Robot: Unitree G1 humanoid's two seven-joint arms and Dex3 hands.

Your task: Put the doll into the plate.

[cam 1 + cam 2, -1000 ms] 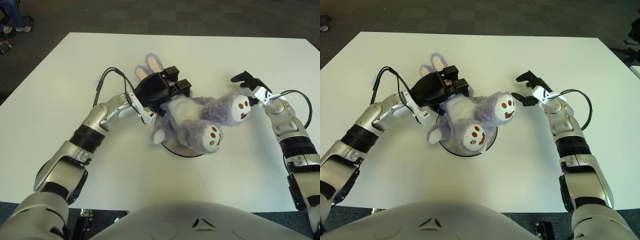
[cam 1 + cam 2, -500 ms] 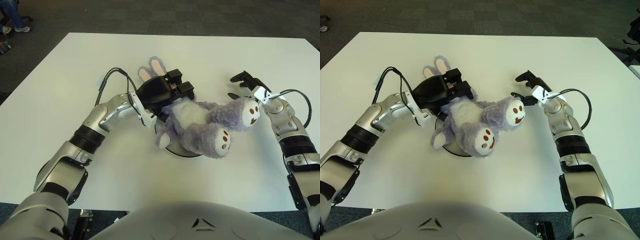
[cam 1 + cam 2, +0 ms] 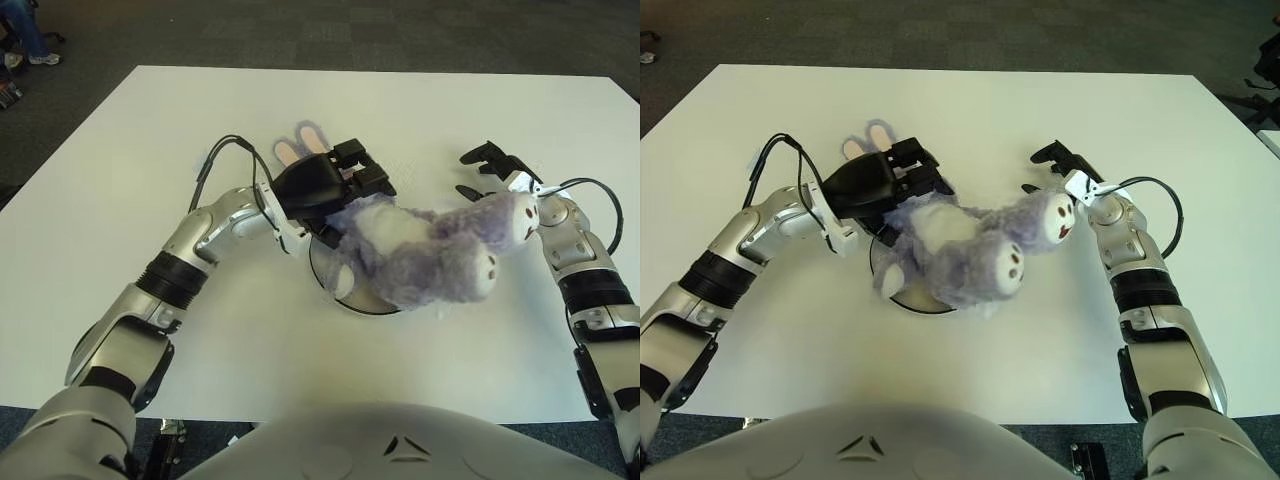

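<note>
Doll [image 3: 420, 255] is a fluffy purple bunny with a white belly, lying on its back across the plate [image 3: 325, 277], which sits on the white desk [image 3: 120, 160]. Its body covers most of the plate, so only the left rim and a bit of the front edge show. The pink-lined ears [image 3: 298, 145] poke out behind the left hand [image 3: 335, 182], pointing toward the far side of the desk.

That left hand is on top of the doll's head end, black fingers opening over the fur, so it looks to be letting go of the head. I can't see the fingertips underneath, so whether they still touch the fur is hard to say. The forearm comes in from the left with a black cable looping over it.

Both legs stick out to the right, well past the plate's rim and raised off the desk. One white foot pad [image 3: 1012, 262] with brown toe dots faces the camera. The other foot [image 3: 525, 212] is up against the right hand [image 3: 490, 170].

The right hand sits at the right side of the desk, just beside that raised foot, touching or nearly touching it. Its dark fingers are spread apart and point left toward the other hand, not wrapped around anything.

Dark carpet [image 3: 300, 30] shows beyond the desk.
</note>
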